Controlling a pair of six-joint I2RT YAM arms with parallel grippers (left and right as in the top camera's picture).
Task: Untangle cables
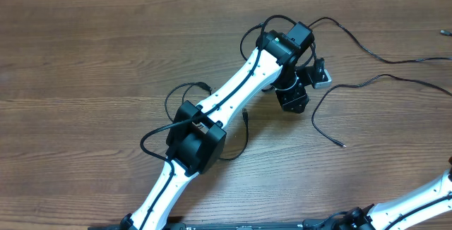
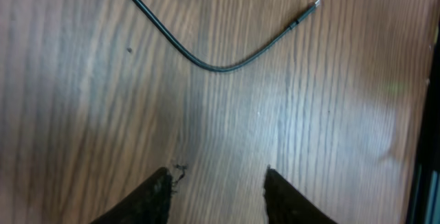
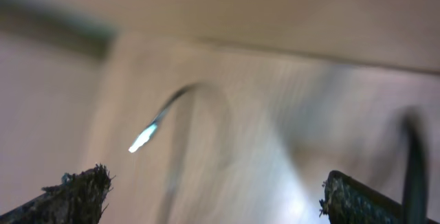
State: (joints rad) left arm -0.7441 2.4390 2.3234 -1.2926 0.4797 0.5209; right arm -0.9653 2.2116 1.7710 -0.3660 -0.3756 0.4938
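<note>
Woodgrain table (image 1: 85, 61) filled nearly the whole overhead view, brown planks running side to side, with only a paler plain strip beyond the far edge. Left arm (image 1: 233, 92) was stretched long, white and black, from the near edge diagonally up to the middle of the table, wrist bent over and pointing down at the wood. Left gripper (image 2: 216, 183) hung well above the surface with its fingers (image 2: 148, 200) partway apart, and there was bare wood between them and nothing held. Right arm (image 1: 424, 195) barely showed, low in the near right corner. Right gripper (image 3: 213, 196) was spread wide with nothing in its grasp, in a badly blurred picture. Count them: two arms, two grippers, and two long thin black cables lying loose on the right half of the table. The far cable (image 1: 385, 61) ran off from behind the left wrist towards the right edge. The near cable (image 1: 313, 116) looped just beside the left gripper and ended in a free plug. A third thin strand (image 1: 248, 135) lay beside the left forearm; whether it was a separate cord, I could not tell. From the left wrist, one cable curve (image 2: 206, 64) and its plug end (image 2: 315, 5) lay ahead of the fingertips, apart from them.
</note>
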